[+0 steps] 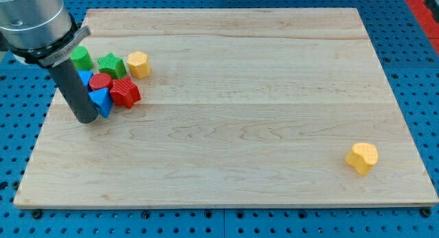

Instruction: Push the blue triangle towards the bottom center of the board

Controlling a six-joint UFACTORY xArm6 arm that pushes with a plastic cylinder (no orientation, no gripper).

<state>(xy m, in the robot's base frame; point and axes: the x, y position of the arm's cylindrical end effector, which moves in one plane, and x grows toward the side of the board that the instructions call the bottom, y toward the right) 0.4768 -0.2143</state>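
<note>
The blue triangle (102, 101) lies at the view's left side of the wooden board (226, 114), at the bottom of a cluster of blocks. My tip (87, 119) rests on the board touching the triangle's left side. A second blue block (85, 78) is partly hidden behind the rod, just above the triangle. A red round block (100, 81) and a red star (125, 92) sit right above and to the right of the triangle, touching it.
A green round block (81, 57), a green star (111, 64) and a yellow hexagon-like block (138, 63) form the top of the cluster. A yellow heart (362, 158) lies alone at the board's lower right. Blue pegboard surrounds the board.
</note>
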